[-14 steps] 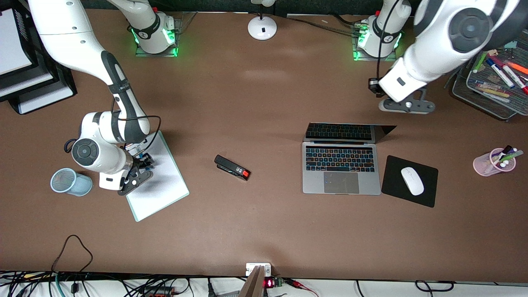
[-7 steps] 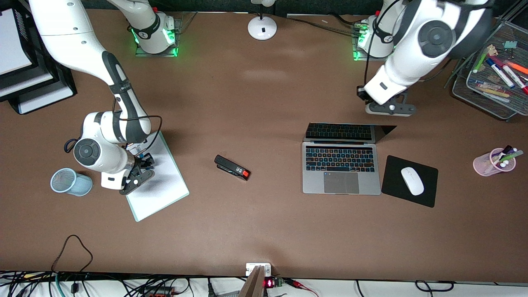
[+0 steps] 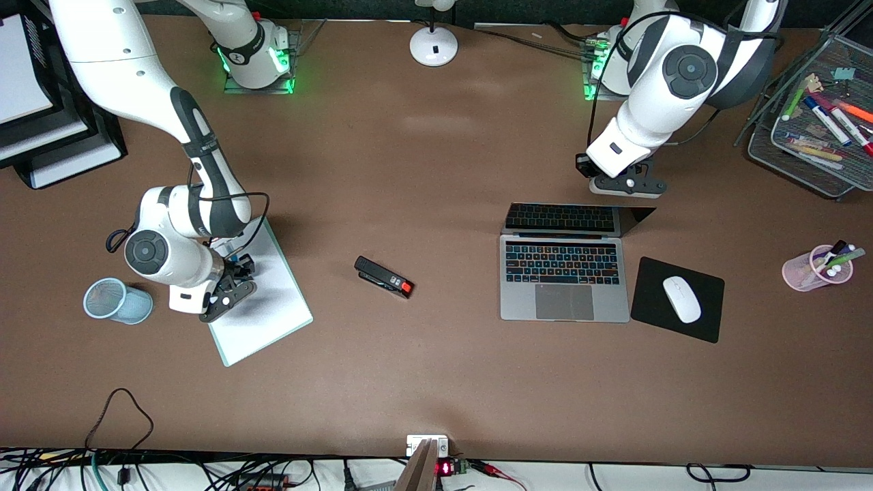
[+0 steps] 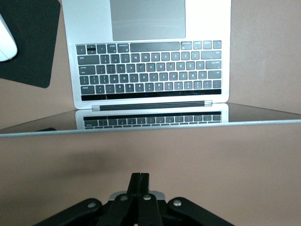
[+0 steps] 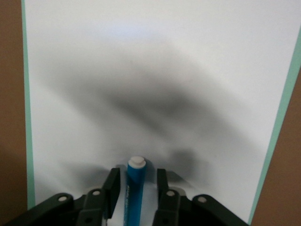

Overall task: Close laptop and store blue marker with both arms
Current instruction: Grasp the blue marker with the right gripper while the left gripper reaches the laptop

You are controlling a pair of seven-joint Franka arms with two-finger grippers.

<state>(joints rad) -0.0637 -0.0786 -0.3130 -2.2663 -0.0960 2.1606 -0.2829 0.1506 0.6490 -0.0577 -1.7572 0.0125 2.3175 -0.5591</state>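
Silver-grey laptop (image 3: 565,273) is seen open in the front view, lid still raised, so closing is judged not done; the left gripper (image 3: 624,185) is over the table just at the lid's back edge, toward the left arm's end. The right gripper (image 3: 225,292) is down on the white board (image 3: 262,310), beside the blue mesh cup (image 3: 116,300), judged the likely store. A stapler (image 3: 384,276), mouse (image 3: 681,299) on mouse pad (image 3: 675,300) and pen cup (image 3: 817,267) are nearby; nothing is seen blocking. In the left wrist view the left gripper's fingers (image 4: 140,181) are pressed together, empty, facing the lid. In the right wrist view the blue marker (image 5: 135,188) stands between parted fingers (image 5: 112,188), not clearly clamped; storing is left.
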